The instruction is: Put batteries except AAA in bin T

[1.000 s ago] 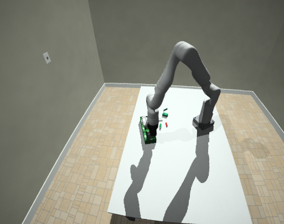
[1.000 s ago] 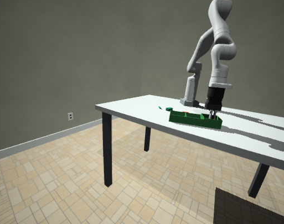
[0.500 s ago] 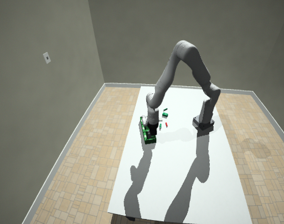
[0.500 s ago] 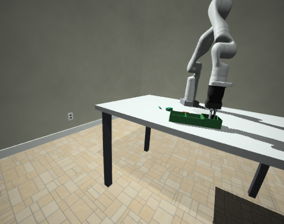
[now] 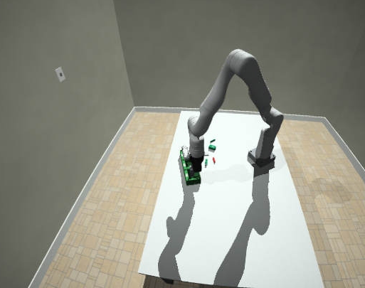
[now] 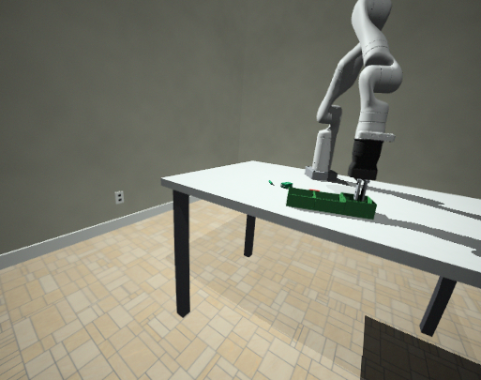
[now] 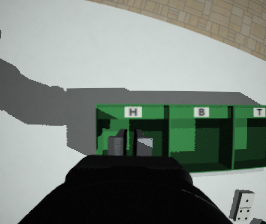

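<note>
A green bin row (image 5: pixel 193 182) (image 6: pixel 315 202) stands on the table, with bin H (image 7: pixel 153 112), bin B (image 7: pixel 220 112) and bin T (image 7: pixel 248 111) side by side. My gripper (image 7: pixel 130 138) (image 6: pixel 360 196) reaches down into bin H; its fingers stand a little apart with nothing visible between them. The visible parts of bins B and T show no things. On the table lie a small green cylinder (image 5: pixel 206 162), a red cylinder (image 5: pixel 214 160) and a thin dark green piece (image 5: pixel 213 141) (image 6: pixel 271 182). Their battery sizes cannot be read.
A green block (image 5: pixel 212 147) (image 6: pixel 286 185) lies on the table beyond the cylinders. A white domino-like piece (image 7: pixel 243 205) with black dots lies beside the bin row, near bin T. Walls divide the bins around my fingers. The arm's base (image 5: pixel 261 157) stands across the table.
</note>
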`<state>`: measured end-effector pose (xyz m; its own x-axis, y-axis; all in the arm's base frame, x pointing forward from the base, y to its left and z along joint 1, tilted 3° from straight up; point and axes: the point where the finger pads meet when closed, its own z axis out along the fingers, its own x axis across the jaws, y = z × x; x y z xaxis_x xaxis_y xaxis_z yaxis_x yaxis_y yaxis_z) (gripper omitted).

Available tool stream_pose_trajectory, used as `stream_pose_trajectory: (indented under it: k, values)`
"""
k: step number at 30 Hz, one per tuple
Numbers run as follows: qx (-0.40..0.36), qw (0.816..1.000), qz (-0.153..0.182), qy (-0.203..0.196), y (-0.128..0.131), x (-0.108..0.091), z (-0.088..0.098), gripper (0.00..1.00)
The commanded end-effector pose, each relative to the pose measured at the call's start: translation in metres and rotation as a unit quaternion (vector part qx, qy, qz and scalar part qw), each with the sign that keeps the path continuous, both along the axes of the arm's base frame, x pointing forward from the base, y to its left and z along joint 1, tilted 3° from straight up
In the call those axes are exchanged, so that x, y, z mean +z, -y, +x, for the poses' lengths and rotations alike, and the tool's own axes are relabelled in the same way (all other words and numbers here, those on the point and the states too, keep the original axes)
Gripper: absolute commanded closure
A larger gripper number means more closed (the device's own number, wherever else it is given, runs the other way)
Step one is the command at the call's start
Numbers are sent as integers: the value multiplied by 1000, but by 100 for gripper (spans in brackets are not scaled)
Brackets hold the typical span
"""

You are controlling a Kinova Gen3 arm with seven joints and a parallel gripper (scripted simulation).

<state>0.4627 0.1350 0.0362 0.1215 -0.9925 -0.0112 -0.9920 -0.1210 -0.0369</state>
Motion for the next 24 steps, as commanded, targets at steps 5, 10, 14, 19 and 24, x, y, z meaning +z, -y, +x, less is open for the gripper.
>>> stream_pose_trajectory:
  k: [5, 10, 14, 19, 24]
  values:
    - [0, 1000, 1, 3, -1, 25, 1, 69]
    - [0, 1000, 1, 3, 0, 36, 0, 69]
    - [0, 1000, 1, 3, 0, 36, 0, 69]
    - [0, 1000, 1, 3, 0, 78, -1, 69]
    - [0, 1000, 1, 3, 1, 119, -3, 69]
